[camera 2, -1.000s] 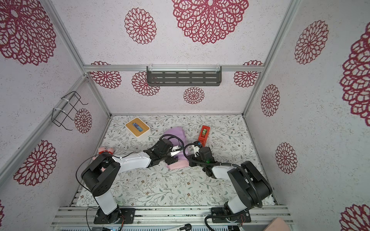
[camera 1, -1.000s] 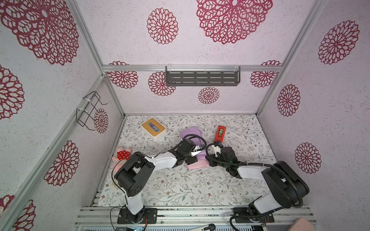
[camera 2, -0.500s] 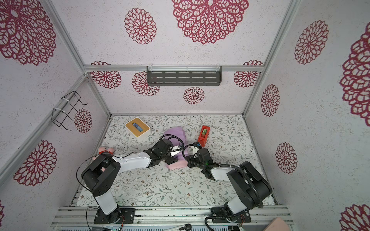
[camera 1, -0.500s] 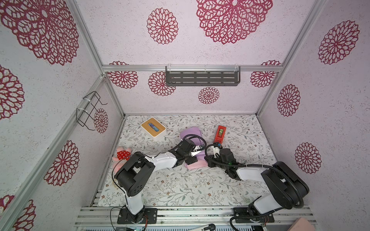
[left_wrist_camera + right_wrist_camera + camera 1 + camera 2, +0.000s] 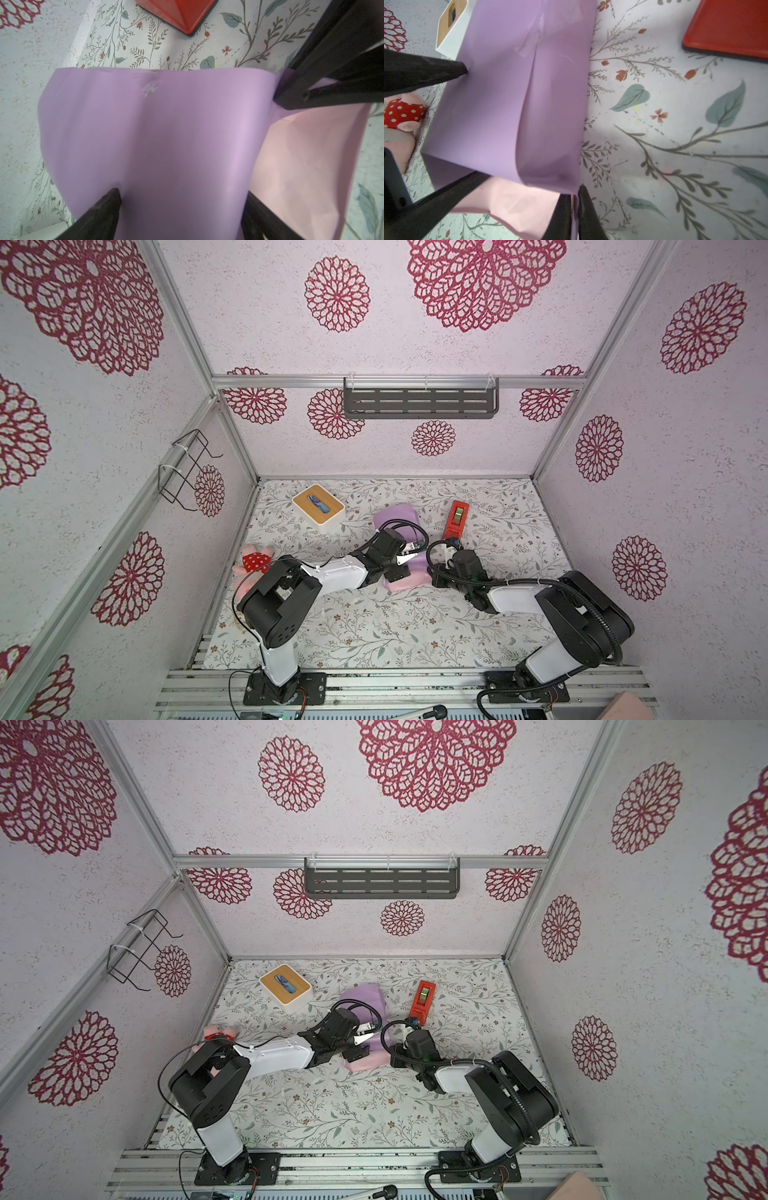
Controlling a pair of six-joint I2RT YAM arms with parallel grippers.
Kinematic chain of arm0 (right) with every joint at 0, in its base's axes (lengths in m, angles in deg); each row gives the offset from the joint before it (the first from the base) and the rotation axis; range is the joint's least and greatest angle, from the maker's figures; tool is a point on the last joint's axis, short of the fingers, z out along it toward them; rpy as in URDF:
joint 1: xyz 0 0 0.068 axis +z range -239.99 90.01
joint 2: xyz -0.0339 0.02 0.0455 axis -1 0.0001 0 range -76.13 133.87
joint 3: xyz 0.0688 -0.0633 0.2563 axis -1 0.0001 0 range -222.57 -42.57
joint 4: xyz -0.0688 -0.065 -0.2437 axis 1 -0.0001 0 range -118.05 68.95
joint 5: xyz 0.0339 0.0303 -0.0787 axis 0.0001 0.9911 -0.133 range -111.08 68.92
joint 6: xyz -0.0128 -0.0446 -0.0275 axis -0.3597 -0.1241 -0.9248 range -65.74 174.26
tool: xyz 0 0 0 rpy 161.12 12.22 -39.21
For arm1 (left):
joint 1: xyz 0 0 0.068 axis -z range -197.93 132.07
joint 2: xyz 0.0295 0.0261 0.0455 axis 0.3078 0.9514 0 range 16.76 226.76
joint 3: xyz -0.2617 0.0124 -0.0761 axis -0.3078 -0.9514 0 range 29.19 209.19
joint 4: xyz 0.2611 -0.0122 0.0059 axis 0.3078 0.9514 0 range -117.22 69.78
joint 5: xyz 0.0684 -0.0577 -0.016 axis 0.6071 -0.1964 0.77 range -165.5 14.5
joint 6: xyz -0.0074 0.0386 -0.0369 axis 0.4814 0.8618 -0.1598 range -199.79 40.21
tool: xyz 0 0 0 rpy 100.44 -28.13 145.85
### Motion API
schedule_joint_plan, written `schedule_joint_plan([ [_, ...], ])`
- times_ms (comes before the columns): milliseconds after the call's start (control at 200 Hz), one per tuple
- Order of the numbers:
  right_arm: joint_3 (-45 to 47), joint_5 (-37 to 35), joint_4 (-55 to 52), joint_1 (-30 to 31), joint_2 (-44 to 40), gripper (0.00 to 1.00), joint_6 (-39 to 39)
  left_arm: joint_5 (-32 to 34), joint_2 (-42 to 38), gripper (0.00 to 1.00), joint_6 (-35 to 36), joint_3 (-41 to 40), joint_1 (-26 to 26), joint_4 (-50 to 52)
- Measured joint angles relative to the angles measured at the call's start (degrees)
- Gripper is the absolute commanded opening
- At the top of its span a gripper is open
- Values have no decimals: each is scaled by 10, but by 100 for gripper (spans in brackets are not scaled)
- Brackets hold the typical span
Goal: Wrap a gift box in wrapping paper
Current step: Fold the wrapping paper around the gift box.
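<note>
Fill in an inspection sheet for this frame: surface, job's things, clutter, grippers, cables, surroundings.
Surface: floral table covering, lying flat.
Job's things: wrapping paper folded lilac side out around the gift box, seam taped, pink flap loose at one end; the gift box itself is hidden.
Clutter: tissue box, red tape dispenser, polka-dot plush toy, all apart from the parcel.
Grippers: left gripper wide open, straddling the parcel; right gripper shut on the paper's edge.
Cables: black cable loop at each wrist; the left one arches over the paper.
Surroundings: slotted shelf on the back wall, wire rack on a side wall.
</note>
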Motion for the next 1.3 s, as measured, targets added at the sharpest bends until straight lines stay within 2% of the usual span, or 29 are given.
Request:
schedule_joint_plan([
  [635, 5, -3, 42, 23, 6, 5, 40, 3, 1, 90, -5, 0, 0, -3],
  [1301, 34, -24, 68, 37, 8, 19, 72, 4, 2, 91, -11, 0, 0, -3],
])
